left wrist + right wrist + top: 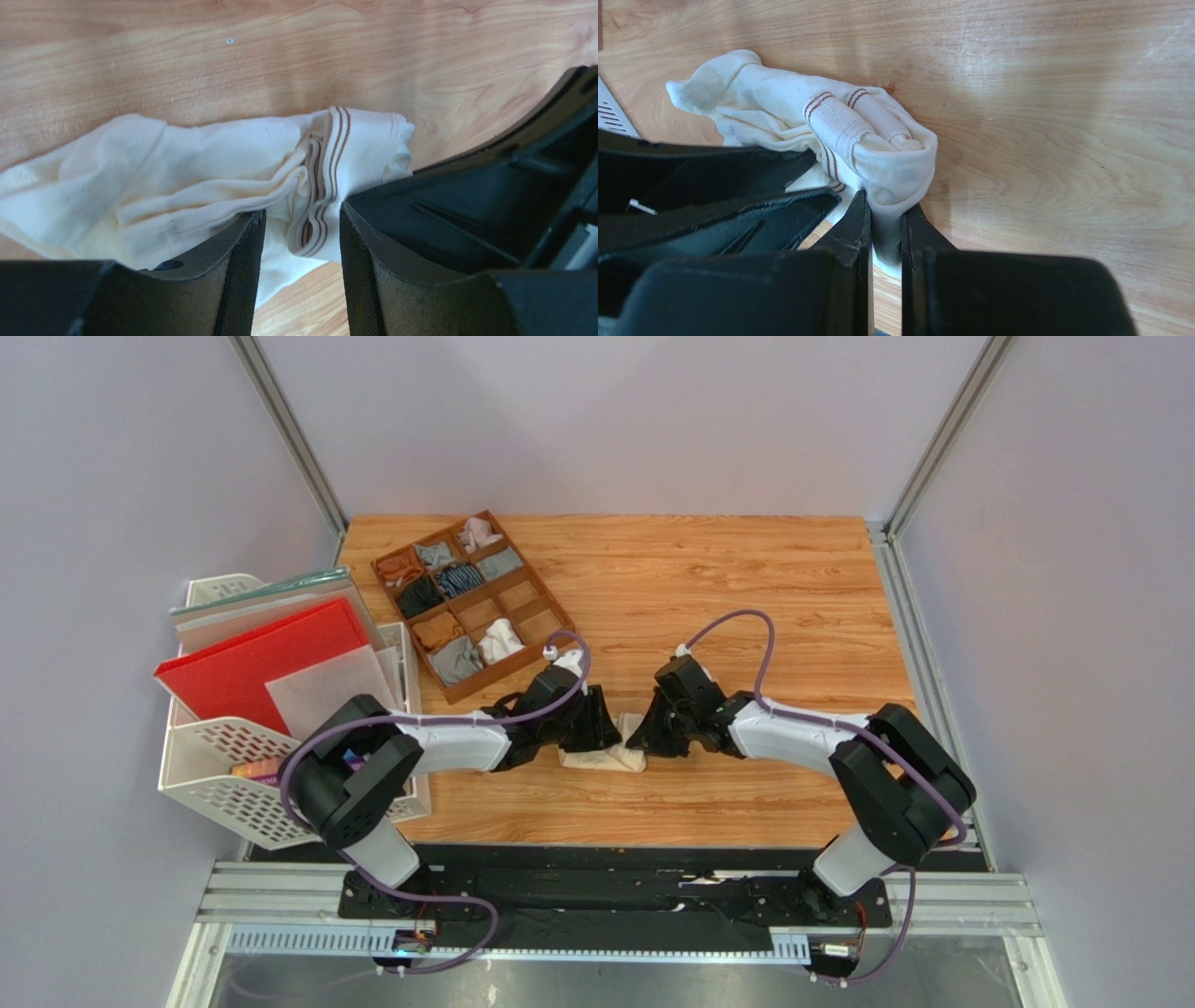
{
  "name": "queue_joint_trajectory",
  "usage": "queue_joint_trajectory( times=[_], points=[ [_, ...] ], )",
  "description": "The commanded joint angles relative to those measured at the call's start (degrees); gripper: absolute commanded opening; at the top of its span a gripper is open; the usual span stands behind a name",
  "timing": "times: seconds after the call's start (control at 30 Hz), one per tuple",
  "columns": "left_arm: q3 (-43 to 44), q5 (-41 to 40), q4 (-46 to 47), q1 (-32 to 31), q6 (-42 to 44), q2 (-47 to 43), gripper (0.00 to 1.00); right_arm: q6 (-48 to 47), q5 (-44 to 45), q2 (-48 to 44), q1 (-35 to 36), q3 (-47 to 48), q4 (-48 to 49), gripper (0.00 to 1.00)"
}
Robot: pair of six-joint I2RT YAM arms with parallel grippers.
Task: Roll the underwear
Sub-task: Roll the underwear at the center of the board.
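Cream underwear [878, 140] pinched in right gripper [885, 227], straddled by left gripper [302, 227].

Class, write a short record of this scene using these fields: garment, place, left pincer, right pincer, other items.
Garment: cream underwear, bunched up, with its brown-striped waistband folded over
Place: wooden table, between the two arms
Left pincer: open, jaws either side of the waistband
Right pincer: shut on a fold of the cloth
Other items: compartment tray holding small rolled garments; white basket at the table's left edge
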Motion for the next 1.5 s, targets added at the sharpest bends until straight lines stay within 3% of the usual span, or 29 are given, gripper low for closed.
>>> queue_joint_trajectory(
  times=[0.0, 0.2, 0.37, 0.47, 0.5, 0.63, 0.73, 0.93, 1.27, 1.47],
  points=[
    [-0.33, 2.14, 8.07, 1.27, -0.02, 2.25, 0.49, -4.62, 4.04, 0.05, 0.12, 1.05, -8.76, 0.00],
    [-0.42, 6.62, 13.01, 1.36, 0.24, 4.63, 0.49, -7.70, 5.10, 0.05, 0.20, 3.16, -12.63, 0.00],
    [-0.77, 7.85, 12.23, 1.10, -0.02, 4.62, 0.34, -8.23, 8.17, -0.30, 0.20, 5.27, -14.47, 0.00],
    [-1.38, 8.03, 12.49, 0.83, -0.19, 4.63, 0.39, -10.07, 10.80, 0.22, 0.20, 8.24, -17.97, 0.00],
    [-1.73, 7.77, 12.49, 0.83, -0.28, 4.02, 0.45, -10.68, 11.25, 0.49, 0.12, 9.13, -19.04, 0.00],
    [-0.86, 6.45, 8.11, 0.83, 0.77, -2.64, 0.53, -14.81, 13.54, 1.36, 0.20, 13.00, -23.96, 0.00],
    [1.25, 5.48, 2.04, 0.92, 2.62, -5.91, 0.53, -17.88, 15.91, 2.51, 0.20, 16.69, -29.75, 0.00],
    [-0.86, 4.51, 1.33, 1.01, 2.09, -6.89, 0.52, -20.44, 20.48, 4.97, 0.29, 22.76, -37.31, 0.00],
    [-3.58, 9.52, 12.92, 1.01, -1.33, -0.30, 0.50, -21.06, 28.47, 11.64, 3.98, 30.49, -44.89, 0.00],
    [-3.50, 9.08, 13.46, 0.57, -1.51, -0.12, 0.49, -19.75, 33.57, 16.21, 6.18, 34.53, -49.10, 0.00]
  ],
)
